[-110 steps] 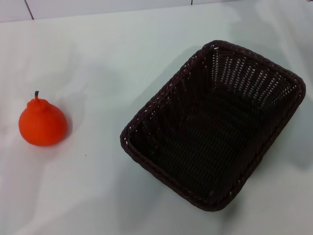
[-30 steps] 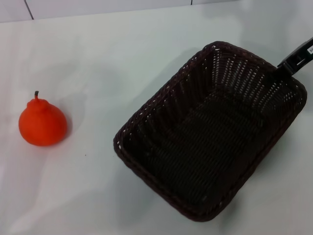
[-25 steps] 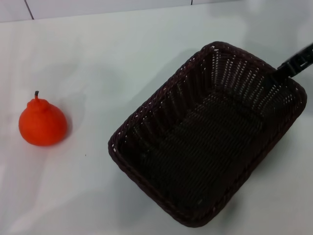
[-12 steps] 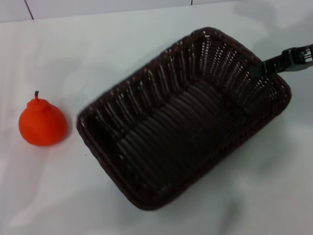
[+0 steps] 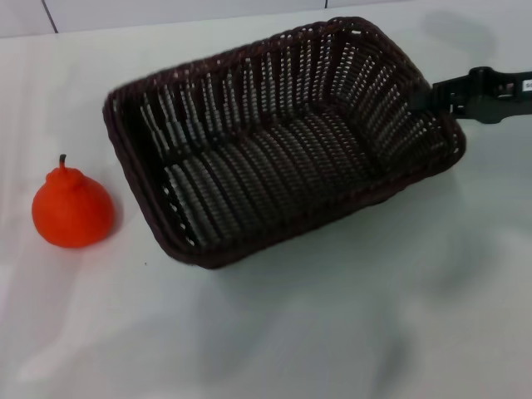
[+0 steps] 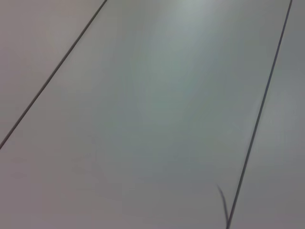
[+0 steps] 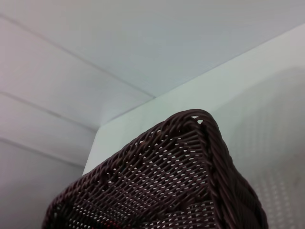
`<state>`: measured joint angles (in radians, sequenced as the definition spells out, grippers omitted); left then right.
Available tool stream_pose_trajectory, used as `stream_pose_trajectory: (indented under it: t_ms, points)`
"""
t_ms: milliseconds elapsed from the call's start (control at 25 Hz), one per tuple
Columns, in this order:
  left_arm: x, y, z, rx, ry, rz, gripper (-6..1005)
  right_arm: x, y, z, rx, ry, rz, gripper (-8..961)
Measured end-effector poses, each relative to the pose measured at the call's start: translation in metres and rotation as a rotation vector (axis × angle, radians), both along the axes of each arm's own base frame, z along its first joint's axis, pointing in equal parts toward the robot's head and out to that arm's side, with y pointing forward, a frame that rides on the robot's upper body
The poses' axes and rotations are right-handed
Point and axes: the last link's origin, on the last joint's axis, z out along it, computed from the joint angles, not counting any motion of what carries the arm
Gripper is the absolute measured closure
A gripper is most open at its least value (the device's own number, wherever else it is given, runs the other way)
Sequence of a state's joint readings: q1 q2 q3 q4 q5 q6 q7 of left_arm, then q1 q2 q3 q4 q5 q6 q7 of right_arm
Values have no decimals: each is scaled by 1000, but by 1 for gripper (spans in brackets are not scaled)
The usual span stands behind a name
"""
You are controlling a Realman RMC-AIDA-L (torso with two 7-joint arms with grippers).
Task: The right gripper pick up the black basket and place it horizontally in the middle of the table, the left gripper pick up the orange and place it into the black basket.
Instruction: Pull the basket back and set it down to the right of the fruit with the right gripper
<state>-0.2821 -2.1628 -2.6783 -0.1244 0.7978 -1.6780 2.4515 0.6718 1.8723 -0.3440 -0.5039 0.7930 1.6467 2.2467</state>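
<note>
The black basket (image 5: 274,158) is a large dark woven wicker basket. It hangs tilted above the white table (image 5: 332,324), its long side running nearly left to right. My right gripper (image 5: 432,96) reaches in from the right edge and is shut on the basket's right rim. The right wrist view shows the basket's woven side and a corner (image 7: 190,176) close up. The orange (image 5: 72,208), round with a knobby neck and dark stem, sits on the table at the left, just apart from the basket's left end. My left gripper is out of view.
The table's far edge meets a pale tiled wall (image 5: 166,12) at the back. The left wrist view shows only pale panels with dark seams (image 6: 257,119). White tabletop lies in front of the basket.
The right gripper came in, took the basket's right rim, lifted it and swung it clockwise and leftward. Its left end now lies close to the orange. The orange has not moved.
</note>
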Motion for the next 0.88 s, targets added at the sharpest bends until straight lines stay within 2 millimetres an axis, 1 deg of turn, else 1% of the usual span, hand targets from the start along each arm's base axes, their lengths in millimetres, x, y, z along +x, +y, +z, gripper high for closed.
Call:
stream_pose_trajectory:
  t_ms: [120,360,600,880]
  points:
    - [0,0,0,1,1,0,94,4,0,-11,21,8,-48,748]
    - [0,1,0,1,1,-2,95,5,3,-32,46,9,-102,749]
    - [-1,-1,0,1,1,2,95,7,7,-43,81,-2,-134,746]
    - [-2,-1,-1,-4,-4,9,96,4,10,-49,102,9,-144,740]
